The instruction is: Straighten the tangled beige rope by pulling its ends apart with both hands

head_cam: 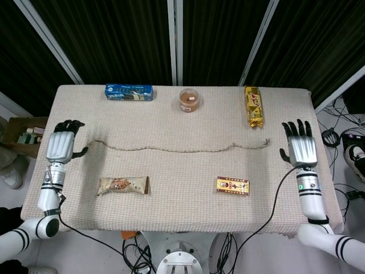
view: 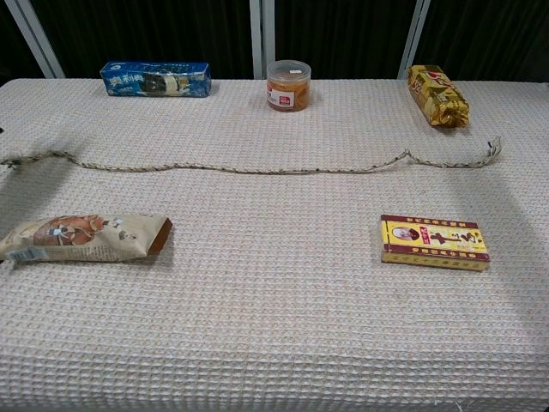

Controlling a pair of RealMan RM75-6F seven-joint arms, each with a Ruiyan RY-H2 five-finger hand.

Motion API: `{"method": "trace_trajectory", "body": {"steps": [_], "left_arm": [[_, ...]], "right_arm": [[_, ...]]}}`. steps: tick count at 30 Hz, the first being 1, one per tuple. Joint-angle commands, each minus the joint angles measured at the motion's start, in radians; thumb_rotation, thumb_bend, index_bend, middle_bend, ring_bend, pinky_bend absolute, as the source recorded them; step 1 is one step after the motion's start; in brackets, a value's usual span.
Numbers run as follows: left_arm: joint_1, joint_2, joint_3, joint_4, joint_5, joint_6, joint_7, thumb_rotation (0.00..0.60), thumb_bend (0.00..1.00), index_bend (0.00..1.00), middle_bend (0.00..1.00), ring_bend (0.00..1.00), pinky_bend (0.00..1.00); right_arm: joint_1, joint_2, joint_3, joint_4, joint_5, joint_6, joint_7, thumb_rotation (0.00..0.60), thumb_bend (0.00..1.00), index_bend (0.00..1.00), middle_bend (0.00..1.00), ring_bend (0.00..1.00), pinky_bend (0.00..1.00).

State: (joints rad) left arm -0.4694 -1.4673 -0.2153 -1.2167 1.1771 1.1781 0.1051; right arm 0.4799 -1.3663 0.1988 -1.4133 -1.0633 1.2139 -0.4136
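Note:
The beige rope (head_cam: 177,150) lies stretched almost straight across the table, left to right, and the chest view shows the same rope (view: 257,168) with small waves near its right end. My left hand (head_cam: 59,146) hovers open at the table's left edge, a little left of the rope's left end. At the right edge my right hand (head_cam: 300,149) is open with its fingers spread, apart from the rope's right end. Neither hand touches the rope. Both hands are out of the chest view.
A blue biscuit pack (head_cam: 129,92), a clear-lidded jar (head_cam: 189,100) and a yellow snack bag (head_cam: 254,106) line the far edge. Nearer me lie a beige snack bar (head_cam: 123,185) and a red-and-yellow box (head_cam: 232,185). A cardboard box (head_cam: 23,135) stands off the left side.

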Motion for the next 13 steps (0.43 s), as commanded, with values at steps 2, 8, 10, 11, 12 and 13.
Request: {"method": "trace_trajectory", "body": {"steps": [2,8,10,11,12,13], "left_arm": [[0.118,0.163,0.03,-0.158,0.059,0.12,-0.074,0.6,0.2,0.25,0.18,0.11,0.16],[0.246,0.272,0.085,-0.279,0.087,0.23,-0.123,0.6,0.2,0.25,0.18,0.11,0.15],[0.291,0.291,0.109,-0.315,0.117,0.286,-0.138,0.6,0.2,0.26,0.18,0.11,0.15],[0.309,0.297,0.122,-0.331,0.133,0.307,-0.14,0.6,0.2,0.26,0.18,0.11,0.15],[0.331,0.306,0.141,-0.351,0.156,0.333,-0.137,0.6,0.2,0.26,0.18,0.11,0.15],[0.346,0.311,0.154,-0.365,0.175,0.353,-0.131,0.6,0.2,0.26,0.18,0.11,0.15]], "right_arm": [[-0.12,0.213,-0.044,-0.181,-0.083,0.067,0.121,0.6,0.32,0.14,0.15,0.0,0.0],[-0.227,0.327,-0.101,-0.255,-0.194,0.147,0.27,0.6,0.34,0.15,0.15,0.0,0.0],[-0.259,0.329,-0.12,-0.251,-0.234,0.184,0.3,0.6,0.36,0.19,0.16,0.0,0.0],[-0.27,0.328,-0.128,-0.25,-0.25,0.196,0.311,0.6,0.36,0.2,0.17,0.0,0.0],[-0.283,0.326,-0.136,-0.249,-0.268,0.21,0.324,0.6,0.36,0.2,0.17,0.0,0.0],[-0.29,0.323,-0.142,-0.247,-0.283,0.22,0.332,0.6,0.36,0.21,0.18,0.0,0.0]]}}
